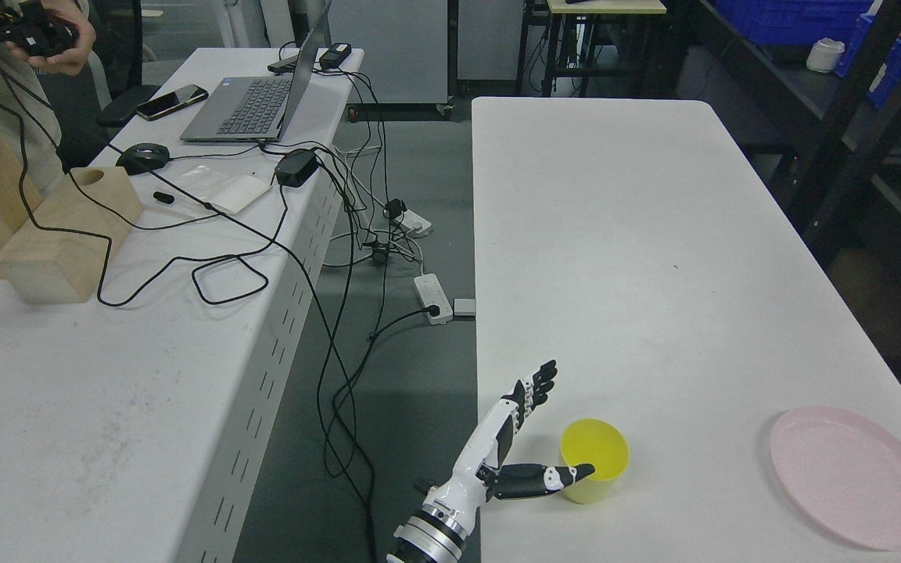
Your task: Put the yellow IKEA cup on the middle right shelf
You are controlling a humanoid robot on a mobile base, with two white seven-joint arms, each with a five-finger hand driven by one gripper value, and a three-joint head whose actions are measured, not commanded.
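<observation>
The yellow cup (597, 452) stands upright and empty near the front edge of the white table (654, 234). My left hand (561, 426) comes in from the bottom edge just left of the cup. Its fingers (538, 387) are stretched out and point away from me, to the upper left of the cup. The thumb (552, 478) reaches across to the cup's near rim and seems to touch it. The hand is open and holds nothing. A dark shelf rack (834, 125) stands past the table's right edge. My right arm does not show.
A pink plate (853, 477) lies at the table's front right. A white cup (824, 55) and blue bins (795, 17) sit on the rack. The left desk (67, 391) carries a laptop (251, 105), wooden blocks (67, 234) and cables. A person's hand (59, 39) shows top left.
</observation>
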